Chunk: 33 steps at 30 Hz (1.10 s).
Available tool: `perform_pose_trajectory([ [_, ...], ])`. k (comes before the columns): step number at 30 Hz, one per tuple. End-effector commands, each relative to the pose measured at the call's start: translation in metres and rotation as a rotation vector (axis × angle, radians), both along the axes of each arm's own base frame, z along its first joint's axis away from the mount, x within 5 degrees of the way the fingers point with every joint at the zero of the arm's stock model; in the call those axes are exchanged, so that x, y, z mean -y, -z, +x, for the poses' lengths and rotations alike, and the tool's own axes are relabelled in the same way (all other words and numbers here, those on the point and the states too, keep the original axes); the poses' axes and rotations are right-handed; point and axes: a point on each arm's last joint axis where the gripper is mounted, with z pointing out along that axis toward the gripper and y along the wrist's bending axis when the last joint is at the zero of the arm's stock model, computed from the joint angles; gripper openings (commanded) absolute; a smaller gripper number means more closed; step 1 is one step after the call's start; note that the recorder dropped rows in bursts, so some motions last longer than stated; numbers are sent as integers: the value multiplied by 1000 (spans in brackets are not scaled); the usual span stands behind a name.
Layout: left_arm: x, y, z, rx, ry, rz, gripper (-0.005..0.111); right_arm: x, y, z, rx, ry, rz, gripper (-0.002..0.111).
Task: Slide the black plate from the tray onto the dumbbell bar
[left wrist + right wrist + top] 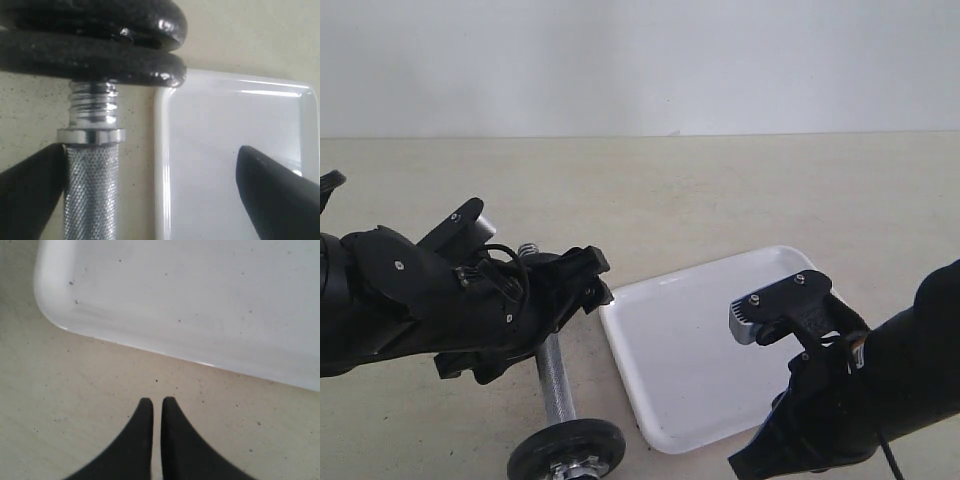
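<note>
Left gripper (pixel 150 197): held wide apart right now, nothing clamped. One finger (pixel 25 200) is pressed up beside the knurled grip, while the other is seen above the tray floor.
Right gripper (pixel 155 440): fingers brought together, only a thin slit left between them, nothing caught. It is hung low over the table (pixel 720 190), just outside the tray's rim.
Black plate (pixel 100 20): found on the dumbbell bar, seated on the far threaded end, face to face with a second black disc (pixel 95 62). The pair look alike, so which one is the plate cannot be told for certain.
Dumbbell bar (pixel 556 385): laid flat on the table, just beside the tray's left edge. Bare thread and a chrome collar (pixel 91 135) are shown between the knurled grip and the stacked discs.
Near disc (pixel 567 448): stood on edge at the bar's closer end, with chrome fitted at its centre.
Tray (pixel 680 360): set flat on the table between the two arms, its glossy white floor caught in all three views.
Left arm: stretched low over the bar's far half, so that end is partly hidden in the exterior view.
</note>
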Motion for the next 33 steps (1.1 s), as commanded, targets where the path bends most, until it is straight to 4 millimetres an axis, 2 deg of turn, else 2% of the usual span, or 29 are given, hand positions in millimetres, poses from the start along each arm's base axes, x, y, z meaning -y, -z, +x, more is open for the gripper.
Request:
perform_pose_trajectory([
  [1, 0, -2, 1, 16, -1, 2, 84, 1, -1, -1, 6, -8, -1, 0],
  [20, 0, -2, 1, 17, -2, 2, 84, 1, -1, -1, 5, -1, 4, 0],
  [23, 0, -2, 1, 19, -3, 3, 77, 0, -1, -1, 3, 1, 6, 0],
  [27, 0, -2, 1, 46, 57, 47, 59, 0, -1, -1, 1, 6, 9, 0],
  [33, 1, -1, -1, 28, 71, 40, 59, 0, -1, -2, -11, 10, 10, 0],
])
